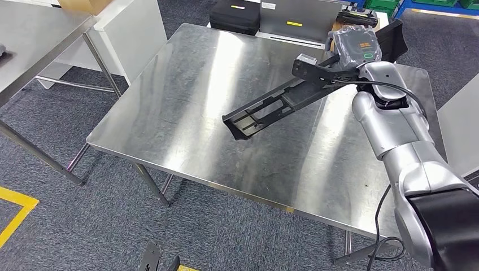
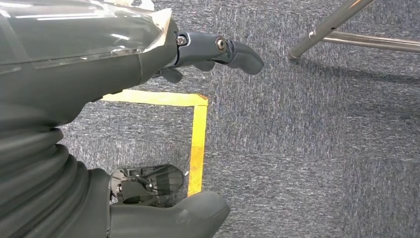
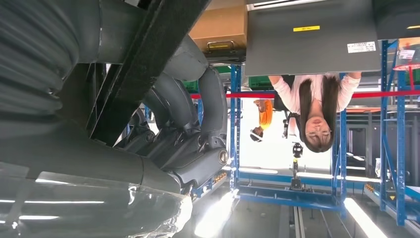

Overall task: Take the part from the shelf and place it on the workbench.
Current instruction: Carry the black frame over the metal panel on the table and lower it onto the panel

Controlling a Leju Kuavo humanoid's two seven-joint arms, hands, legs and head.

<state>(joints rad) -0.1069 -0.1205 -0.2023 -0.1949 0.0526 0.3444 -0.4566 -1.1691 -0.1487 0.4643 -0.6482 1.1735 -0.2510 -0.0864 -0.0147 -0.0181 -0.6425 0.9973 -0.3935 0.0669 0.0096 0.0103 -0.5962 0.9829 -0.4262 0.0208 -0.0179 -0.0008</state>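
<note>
The part (image 1: 271, 107) is a long black slotted bracket, held tilted over the steel workbench (image 1: 186, 84). Its lower end hangs near the middle of the tabletop; I cannot tell whether it touches. My right hand (image 1: 356, 53) grips its upper end at the bench's far right side. In the right wrist view the dark fingers (image 3: 188, 134) curl around the black bar of the part (image 3: 148, 54). My left hand (image 2: 148, 59) hangs low over the carpet beside the bench, fingers apart and holding nothing.
A second steel table (image 1: 34, 34) stands at the left with a cardboard box (image 1: 85, 5) behind it. A black case (image 1: 234, 14) sits beyond the bench. Yellow tape (image 2: 198, 139) marks the carpet. A person (image 3: 312, 104) stands by blue racks (image 3: 391, 148).
</note>
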